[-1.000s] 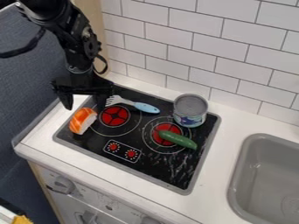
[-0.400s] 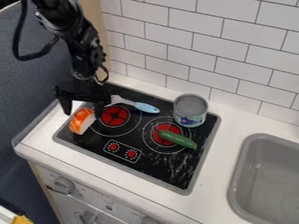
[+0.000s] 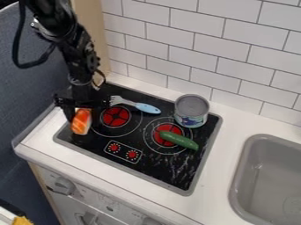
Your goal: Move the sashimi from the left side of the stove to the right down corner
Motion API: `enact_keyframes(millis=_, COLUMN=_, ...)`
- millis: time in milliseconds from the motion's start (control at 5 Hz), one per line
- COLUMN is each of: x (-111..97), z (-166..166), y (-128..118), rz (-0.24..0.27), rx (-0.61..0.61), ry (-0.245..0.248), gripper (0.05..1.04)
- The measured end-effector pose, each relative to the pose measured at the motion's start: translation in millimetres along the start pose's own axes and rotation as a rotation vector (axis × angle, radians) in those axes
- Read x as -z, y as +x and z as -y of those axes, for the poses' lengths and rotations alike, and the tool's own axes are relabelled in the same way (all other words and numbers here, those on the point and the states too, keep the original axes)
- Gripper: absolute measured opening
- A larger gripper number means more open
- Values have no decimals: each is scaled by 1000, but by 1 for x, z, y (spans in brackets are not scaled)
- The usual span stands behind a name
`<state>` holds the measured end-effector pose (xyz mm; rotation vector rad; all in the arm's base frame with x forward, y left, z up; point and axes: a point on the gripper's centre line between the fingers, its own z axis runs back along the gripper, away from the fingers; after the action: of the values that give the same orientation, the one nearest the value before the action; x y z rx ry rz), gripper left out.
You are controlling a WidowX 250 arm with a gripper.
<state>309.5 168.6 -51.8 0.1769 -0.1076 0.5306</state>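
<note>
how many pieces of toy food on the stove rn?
2. Sashimi at the left side of the stove; cucumber lying across the right burner. Something small could be hidden behind the can.

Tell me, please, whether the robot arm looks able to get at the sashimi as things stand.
Probably yes: the gripper is open at the sashimi's upper end, with nothing lying on it. The blue-handled fork is close by on the right, but seems clear of it.
</note>
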Motion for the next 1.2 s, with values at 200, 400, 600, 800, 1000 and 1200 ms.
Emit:
enact_keyframes(millis=200, x=1, z=1, y=1, rz=8, rx=-18, ry=-2, gripper=585)
enact_keyframes(millis=400, x=2, z=2, y=-1, rz=3, rx=-48, ry=-7, gripper=585)
enact_keyframes(millis=600, x=-1, z=4, y=-11, rz=-5, rx=-130, ry=-10, gripper=585)
enact_keyframes(millis=800, x=-25, z=17, y=-16, rz=60, rx=-206, ry=-44, gripper=585)
enact_keyframes(millis=1000, x=-50, z=44, y=-25, rz=111, rx=-289, ry=-72, gripper=585)
enact_keyframes(millis=1200, x=-64, z=76, y=-43, rz=122, rx=-388, ry=-119, gripper=585)
